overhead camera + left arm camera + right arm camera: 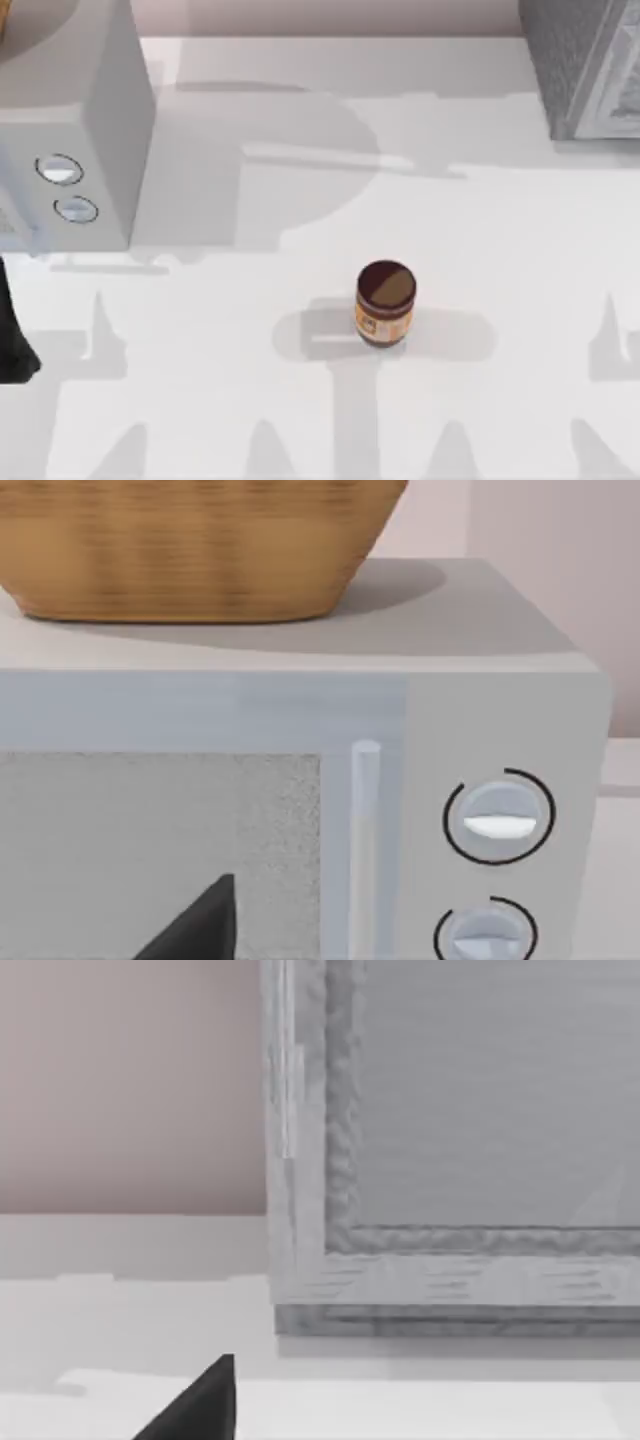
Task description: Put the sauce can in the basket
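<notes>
White worktop (500,420) carries the upright sauce can (385,304) mid-table, basket (190,550) atop the microwave (500,710) far left, nearer my left arm; gripper openings cannot be told.

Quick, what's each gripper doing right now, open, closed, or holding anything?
Left gripper: cannot be told; it faces the microwave.
Right gripper: cannot be told.
Sauce can: standing free on the table.

Woven wicker basket (190,545), smooth matt grey microwave (480,710), glossy knobs (498,818), paper-labelled sauce can (385,305), matt white table (200,400)
</notes>
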`<action>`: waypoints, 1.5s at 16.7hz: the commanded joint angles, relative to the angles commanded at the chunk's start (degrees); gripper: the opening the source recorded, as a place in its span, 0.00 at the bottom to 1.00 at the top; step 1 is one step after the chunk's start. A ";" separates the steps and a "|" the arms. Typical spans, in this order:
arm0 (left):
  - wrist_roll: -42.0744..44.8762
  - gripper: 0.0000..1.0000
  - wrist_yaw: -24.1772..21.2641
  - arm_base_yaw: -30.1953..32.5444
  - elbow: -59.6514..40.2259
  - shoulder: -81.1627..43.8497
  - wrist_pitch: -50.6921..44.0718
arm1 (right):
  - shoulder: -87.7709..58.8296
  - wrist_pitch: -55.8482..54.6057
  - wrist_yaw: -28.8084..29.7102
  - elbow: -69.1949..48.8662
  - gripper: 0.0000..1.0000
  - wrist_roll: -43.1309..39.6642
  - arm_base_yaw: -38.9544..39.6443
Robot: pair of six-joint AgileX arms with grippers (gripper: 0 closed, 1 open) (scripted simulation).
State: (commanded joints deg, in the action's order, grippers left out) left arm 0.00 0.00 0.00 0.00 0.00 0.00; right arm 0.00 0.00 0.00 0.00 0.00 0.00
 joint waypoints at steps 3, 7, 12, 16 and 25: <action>-0.04 1.00 -0.34 0.19 -0.19 -0.48 0.42 | 0.00 0.00 0.00 0.00 1.00 0.00 0.00; -0.50 1.00 -4.63 2.28 -2.68 -7.81 6.25 | 0.00 0.00 0.00 0.00 1.00 0.00 0.00; -1.09 1.00 -14.19 5.98 -8.51 -27.98 20.92 | 0.00 0.00 0.00 0.00 1.00 0.00 0.00; -1.26 1.00 -23.62 9.09 -14.52 -49.99 36.44 | 0.00 0.00 0.00 0.00 1.00 0.00 0.00; -0.39 1.00 -46.20 16.20 -29.15 -103.84 74.36 | 0.00 0.00 0.00 0.00 1.00 0.00 0.00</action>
State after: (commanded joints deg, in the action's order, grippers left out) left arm -0.39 -46.20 16.20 -29.15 -103.84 74.36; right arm 0.00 0.00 0.00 0.00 0.00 0.00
